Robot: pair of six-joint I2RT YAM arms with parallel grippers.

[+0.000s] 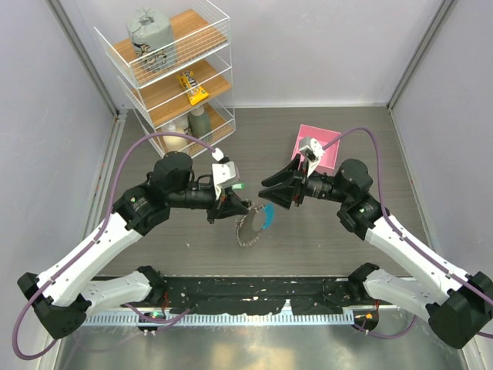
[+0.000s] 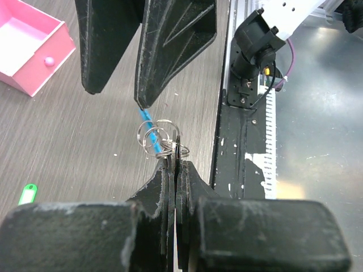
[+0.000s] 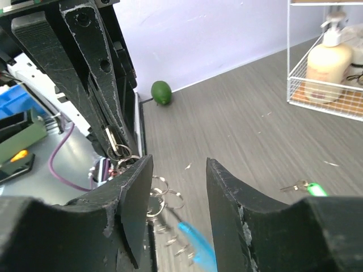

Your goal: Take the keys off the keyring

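No legible text found, dark lettering noted on yellow packet [image 1: 193, 88] on wire shelf [image 1: 162, 99] but too small to be read, markings on grey bag [image 1: 151, 37] unreadable, pump bottle [image 3: 328, 62] label unresolved.

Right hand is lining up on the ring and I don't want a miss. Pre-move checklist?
1. Left hand shut on keyring: ok.
2. Right hand open: ok.
3. Blue band between the right hand's fingers: no.
4. Single key lined up for the grab: cannot tell, keys bunched and blurred.
5. Keyring lifted off the table: ok.
6. Green-tagged key lying apart from both hands: ok.
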